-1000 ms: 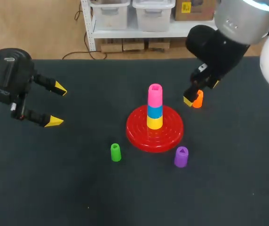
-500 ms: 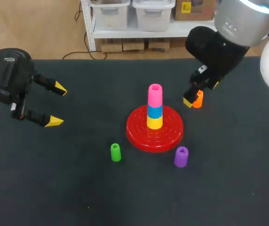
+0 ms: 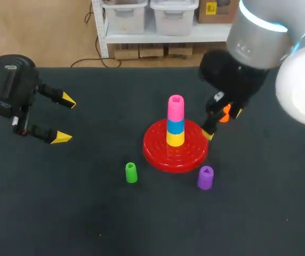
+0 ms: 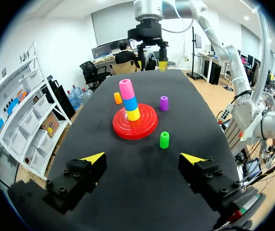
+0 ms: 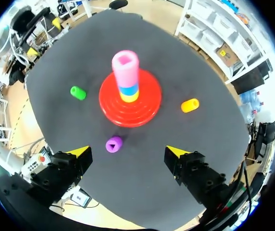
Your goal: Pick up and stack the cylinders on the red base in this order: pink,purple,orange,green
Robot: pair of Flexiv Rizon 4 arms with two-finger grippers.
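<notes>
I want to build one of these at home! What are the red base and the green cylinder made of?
The red base looks like hard, glossy plastic: light glints off its raised rings. The green cylinder is probably moulded plastic too: smooth, one even colour, with a faint sheen. Neither can be told for sure from looks alone.

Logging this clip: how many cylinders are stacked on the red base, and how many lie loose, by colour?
Stacked on red base: 3 (yellow, blue, pink)
Loose: 3 (green, purple, orange)
Total: 6 cylinders
</notes>
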